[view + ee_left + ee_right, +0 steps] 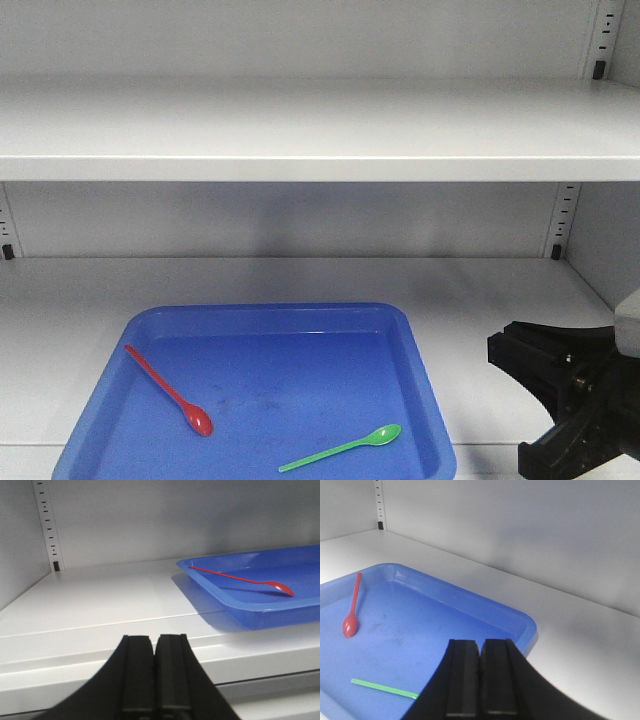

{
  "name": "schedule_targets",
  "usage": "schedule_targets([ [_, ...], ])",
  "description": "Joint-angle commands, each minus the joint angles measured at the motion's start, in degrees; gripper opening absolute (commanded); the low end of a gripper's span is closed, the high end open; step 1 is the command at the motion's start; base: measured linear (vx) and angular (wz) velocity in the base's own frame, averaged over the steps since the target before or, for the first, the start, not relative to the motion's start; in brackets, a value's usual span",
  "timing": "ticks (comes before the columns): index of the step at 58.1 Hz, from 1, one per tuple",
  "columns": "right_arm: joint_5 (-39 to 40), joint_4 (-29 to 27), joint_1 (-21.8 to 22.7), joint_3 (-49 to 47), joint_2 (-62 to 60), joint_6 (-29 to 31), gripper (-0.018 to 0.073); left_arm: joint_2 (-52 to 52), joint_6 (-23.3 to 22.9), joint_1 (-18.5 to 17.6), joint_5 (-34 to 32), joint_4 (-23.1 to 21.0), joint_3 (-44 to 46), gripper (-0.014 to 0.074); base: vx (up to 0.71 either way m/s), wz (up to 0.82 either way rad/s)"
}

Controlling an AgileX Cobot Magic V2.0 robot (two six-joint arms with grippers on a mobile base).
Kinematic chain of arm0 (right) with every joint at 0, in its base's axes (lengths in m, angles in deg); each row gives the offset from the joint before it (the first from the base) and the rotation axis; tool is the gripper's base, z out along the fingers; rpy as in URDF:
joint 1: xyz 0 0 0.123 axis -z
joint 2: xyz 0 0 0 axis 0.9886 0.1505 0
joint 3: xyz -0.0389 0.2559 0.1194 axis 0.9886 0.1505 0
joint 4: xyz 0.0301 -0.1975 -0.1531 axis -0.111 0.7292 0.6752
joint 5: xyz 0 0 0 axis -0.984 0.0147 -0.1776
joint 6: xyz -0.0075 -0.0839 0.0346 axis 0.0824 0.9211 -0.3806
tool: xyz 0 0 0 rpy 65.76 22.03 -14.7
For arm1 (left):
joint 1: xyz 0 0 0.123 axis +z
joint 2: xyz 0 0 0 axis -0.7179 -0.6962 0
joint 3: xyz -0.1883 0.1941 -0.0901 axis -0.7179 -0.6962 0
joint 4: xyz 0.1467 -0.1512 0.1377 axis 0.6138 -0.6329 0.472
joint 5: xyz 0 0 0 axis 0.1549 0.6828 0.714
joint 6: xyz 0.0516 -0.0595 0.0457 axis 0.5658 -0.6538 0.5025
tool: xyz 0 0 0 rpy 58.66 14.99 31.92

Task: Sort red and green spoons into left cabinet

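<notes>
Item 1, left cabinet (300, 130): pale grey metal shelving, wide flat shelves, slotted uprights at the back corners. The lower shelf (300, 280) carries all the contents.

Item 2, blue tray (415, 350): shallow plastic, rounded corners, standing flat toward the front of the lower shelf. Holds 2 pieces, nothing else visible in it.

Item 3, red spoon (165, 390): lies in the left part of the tray, handle running to the back-left rim, bowl toward the middle. In the left wrist view the handle looks propped on the rim, so the spoon slopes down to its bowl.

Item 4, green spoon (345, 448): lies flat near the tray's front edge, bowl to the right, well apart from the red one.

Item 5, left tool (155, 680): fingers pressed together, nothing between them; low at the shelf's front edge, left of the tray, touching nothing.

Item 6, right tool (480, 680): fingers likewise together and empty, off the tray's right edge, free of both spoons. The front view shows black hardware of this arm at the lower right, beside the tray.

Assessment: both spoons already rest in the cabinet's tray, so the sorting appears complete; the tools stand clear because nothing is left to carry.
</notes>
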Motion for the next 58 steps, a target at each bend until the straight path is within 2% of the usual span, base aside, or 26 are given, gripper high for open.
schedule_targets([
  [1,0.50,-5.04,0.08,-1.71,-0.74,1.60,-0.0004,1.27,-0.05,0.00,-5.03,-0.45,0.06,0.0000,0.00,0.00],
  [5,0.31,-11.79,0.08,-1.33,-0.74,8.72,-0.0004,1.27,-0.05,0.00,-5.03,-0.45,0.06,0.0000,0.00,0.00],
  [8,0.46,-20.22,0.08,-0.41,-0.74,18.47,-0.0004,1.27,-0.05,0.00,-5.03,-0.45,0.06,0.0000,0.00,0.00],
  [13,-1.10,-42.02,-0.11,2.05,-1.33,39.86,-0.0004,1.27,-0.05,0.00,-5.03,-0.45,0.06,0.0000,0.00,0.00],
  [15,-3.04,-51.01,-0.81,2.67,-1.84,46.67,-0.0004,1.27,-0.05,0.00,-5.03,-0.45,0.06,0.0000,0.00,0.00],
  [17,-7.97,-61.55,-1.95,3.26,-3.06,58.67,-0.0004,1.27,-0.05,0.00,-5.03,-0.45,0.06,0.0000,0.00,0.00],
  [24,-18.41,-85.48,-3.30,3.57,-6.49,81.81,-0.0004,1.22,-0.05,0.00,-5.03,-0.45,0.06,0.0000,0.00,0.00],
  [29,-24.23,-97.65,-3.18,3.57,-8.99,95.61,-0.0004,1.22,-0.05,0.00,-5.03,-0.45,0.06,0.0000,0.00,0.00],
  [36,-29.06,-107.13,-3.18,3.57,-14.95,108.54,-0.0004,1.22,-0.05,0.00,-5.03,-0.45,0.06,0.0000,0.00,0.00],
  [41,-29.80,-111.35,-2.73,5.32,-20.04,113.60,-0.0004,1.22,-0.05,0.00,-5.03,-0.45,0.06,0.0000,0.00,0.00],
  [47,-26.72,-113.63,-0.56,11.22,-25.97,112.49,-0.0004,1.22,-0.05,0.00,-5.03,-0.45,0.06,0.0000,0.00,0.00],
  [53,-22.53,-112.36,1.66,19.07,-32.37,104.84,-0.0004,1.22,-0.05,0.00,-5.03,-0.45,0.06,0.0000,0.00,0.00],
  [58,-21.02,-106.97,3.04,25.58,-38.39,95.85,-0.0004,1.22,-0.05,0.00,-5.03,-0.45,0.06,0.0000,0.00,0.00],
])
